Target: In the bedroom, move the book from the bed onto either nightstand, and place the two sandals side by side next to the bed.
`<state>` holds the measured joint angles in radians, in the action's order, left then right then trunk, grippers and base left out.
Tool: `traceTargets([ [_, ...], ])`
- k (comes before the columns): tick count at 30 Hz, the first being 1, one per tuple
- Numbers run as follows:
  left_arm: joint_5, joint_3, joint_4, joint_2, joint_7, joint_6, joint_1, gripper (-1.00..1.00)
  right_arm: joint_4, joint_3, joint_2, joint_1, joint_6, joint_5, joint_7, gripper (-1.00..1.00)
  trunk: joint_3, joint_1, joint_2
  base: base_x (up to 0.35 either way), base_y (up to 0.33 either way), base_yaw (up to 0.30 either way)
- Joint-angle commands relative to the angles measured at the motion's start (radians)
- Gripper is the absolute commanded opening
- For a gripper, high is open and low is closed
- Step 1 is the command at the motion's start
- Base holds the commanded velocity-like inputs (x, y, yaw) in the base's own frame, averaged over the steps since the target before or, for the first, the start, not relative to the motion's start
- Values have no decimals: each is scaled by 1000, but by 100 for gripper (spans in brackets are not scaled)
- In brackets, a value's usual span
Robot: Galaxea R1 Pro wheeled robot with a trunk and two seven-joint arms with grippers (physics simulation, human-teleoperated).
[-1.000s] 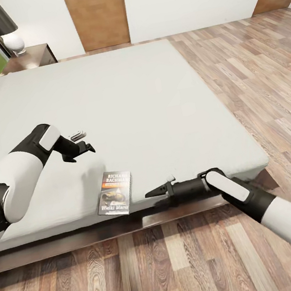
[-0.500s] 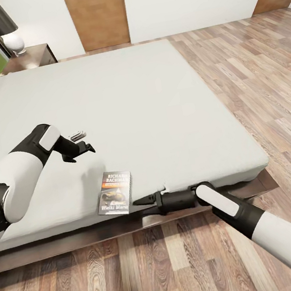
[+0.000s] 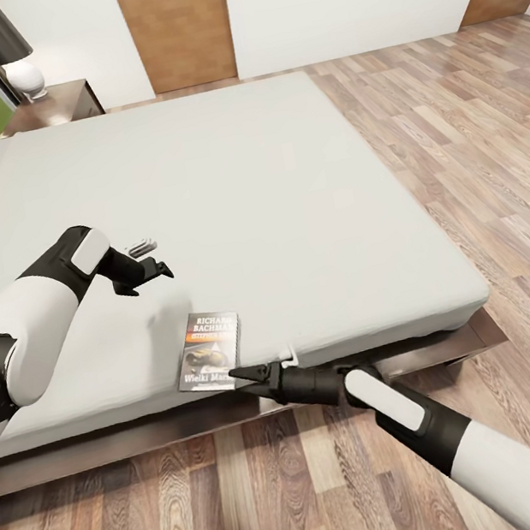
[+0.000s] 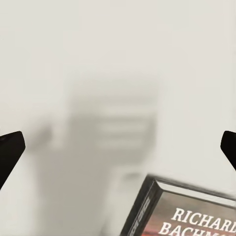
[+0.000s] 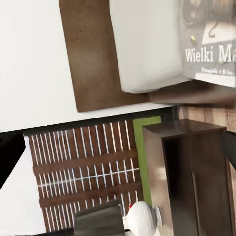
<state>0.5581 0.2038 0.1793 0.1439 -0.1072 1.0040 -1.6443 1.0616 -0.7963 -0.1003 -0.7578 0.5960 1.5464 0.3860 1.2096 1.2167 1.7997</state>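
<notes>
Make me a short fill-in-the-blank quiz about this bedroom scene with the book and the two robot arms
1. The book lies on the ___.
2. The gripper nearest the book's lower corner is the ___ gripper.
3. On the nightstand stands a white ___.
4. The floor is made of ___ planks.

Missing words: bed; right; lamp; wood

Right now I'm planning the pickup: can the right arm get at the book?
Probably yes: the right end effector is at the book's near corner on the bed, nothing between.

off-white bed (image 3: 225,185), orange-banded pale book (image 3: 210,351), brown wood-plank floor (image 3: 468,133)
</notes>
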Motion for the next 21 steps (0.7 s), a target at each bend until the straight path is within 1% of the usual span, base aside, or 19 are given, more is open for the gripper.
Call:
traceTargets([
  [1, 11, 3, 2, 0, -9, 4, 0, 100, 0, -2, 0, 8, -14, 5, 6, 100, 1, 0, 0, 0, 0, 0],
  [5, 11, 3, 1, 0, -10, 3, 0, 100, 0, -3, 3, 39, -67, 4, 38, 100, 1, 0, 0, 0, 0, 0],
  [6, 11, 3, 1, 0, -10, 3, 0, 100, 0, -3, 4, 51, -88, 4, 61, 100, 1, 0, 0, 0, 0, 0],
  [10, 11, 3, 0, 0, -11, 3, 0, 100, 0, -3, 5, 68, -124, 4, 96, 100, 1, 0, 0, 0, 0, 0],
  [11, 11, 3, 0, 0, -11, 3, 0, 100, 0, -3, 5, 68, -124, 4, 96, 100, 1, 0, 0, 0, 0, 0],
  [18, 11, 3, -1, 1, -11, 2, 0, 100, 0, -3, 10, 96, -192, 5, 118, 100, 1, 0, 0, 0, 0, 0],
  [21, 11, 3, -2, 2, -11, 2, 0, 100, 0, -3, 12, 100, -200, 5, 120, 100, 1, 0, 0, 0, 0, 0],
])
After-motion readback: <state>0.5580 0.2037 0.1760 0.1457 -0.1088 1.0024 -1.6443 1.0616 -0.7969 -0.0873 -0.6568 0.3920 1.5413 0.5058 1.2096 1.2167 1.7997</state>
